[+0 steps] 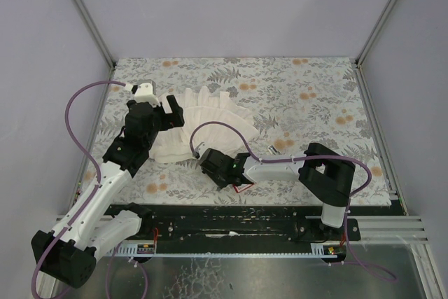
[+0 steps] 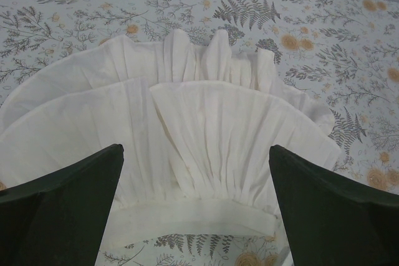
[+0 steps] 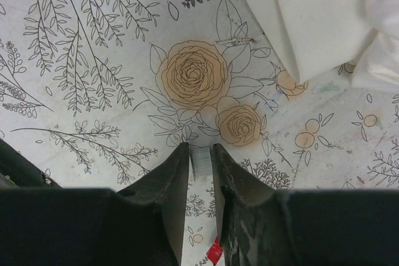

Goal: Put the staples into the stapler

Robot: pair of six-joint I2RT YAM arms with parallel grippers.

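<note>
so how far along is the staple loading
Done: a silvery staple strip is out of the red box. In hand: the right gripper pinches it. Left: loading; no stapler shows, and the left gripper hangs open over the white cloth.

right gripper (image 3: pixel 200 151) pinching the staples (image 3: pixel 201 165) above flower-print table cover (image 3: pixel 93 60)
dark jaws almost together, silvery ribbed strip caught between the tips; bit of red box (image 3: pixel 214 255) visible low in the gap; white cloth (image 3: pixel 305 17) lies top right on the cover
</note>
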